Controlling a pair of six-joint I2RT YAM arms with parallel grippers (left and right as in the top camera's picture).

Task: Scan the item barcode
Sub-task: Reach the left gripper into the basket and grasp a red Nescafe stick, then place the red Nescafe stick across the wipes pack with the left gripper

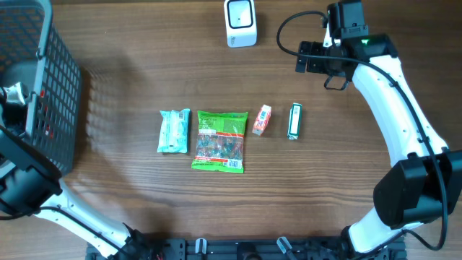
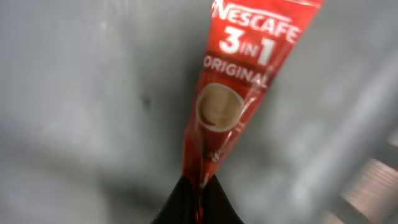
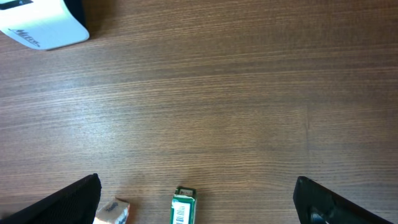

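Left gripper [image 2: 199,186] pinches a red foil Nescafé coffee sachet [image 2: 239,93], right gripper [image 3: 197,179] gapes empty; scan at the far white box-shaped scanner [image 1: 240,22] not yet done.

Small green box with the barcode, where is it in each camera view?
Overhead: small green box lies right of centre, last in the item row.
Left wrist: not in it.
Right wrist: small green box at the bottom edge, left of centre.
Shared landmark: white scanner, top centre overhead, top left in right wrist.
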